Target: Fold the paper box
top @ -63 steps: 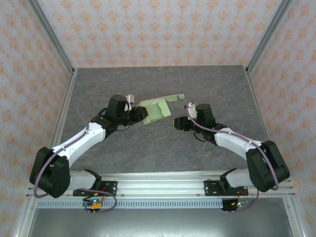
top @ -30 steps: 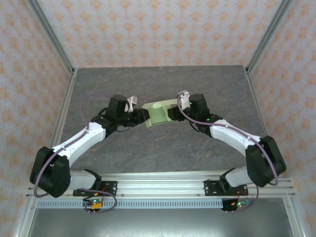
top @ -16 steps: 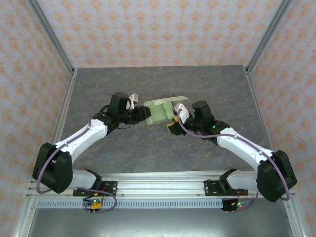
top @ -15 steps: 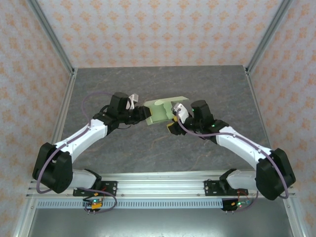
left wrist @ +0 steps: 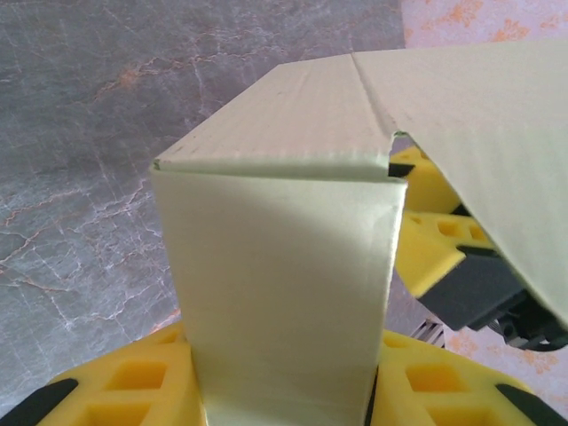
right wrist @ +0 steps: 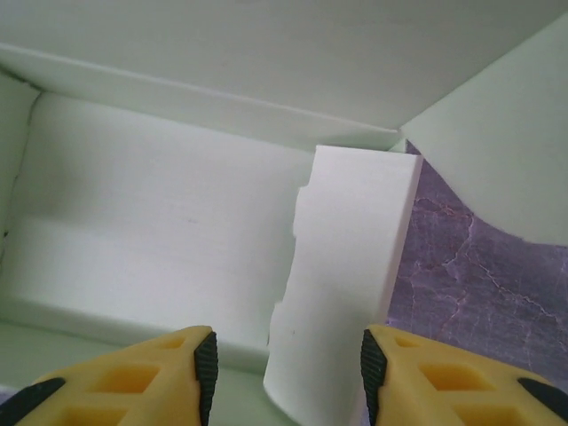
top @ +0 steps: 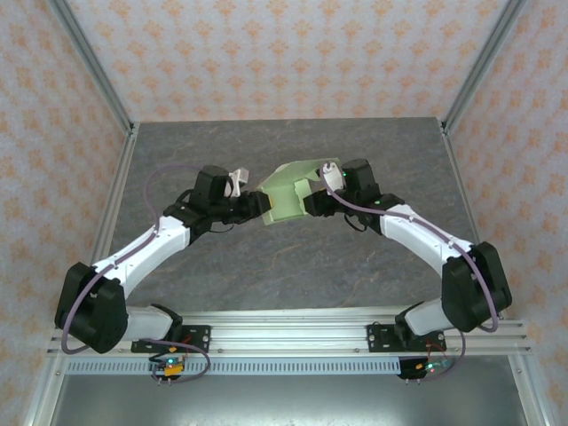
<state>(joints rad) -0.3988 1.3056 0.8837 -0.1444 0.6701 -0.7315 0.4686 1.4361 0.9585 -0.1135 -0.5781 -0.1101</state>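
One paper box [top: 286, 197], long axis left-right, mouth facing up; my left gripper [left wrist: 284, 390] pinches it, my right gripper [right wrist: 288, 364] gapes astride one flap [right wrist: 346, 284]

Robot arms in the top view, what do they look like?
White link shells, black joints and bases on the left arm and right arm, a purple cable looping along each. The left gripper and right gripper have yellow ribbed fingers with black inner pads.

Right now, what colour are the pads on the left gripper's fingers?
Black pads, clamping the pale green card box; clearest in the left wrist view.
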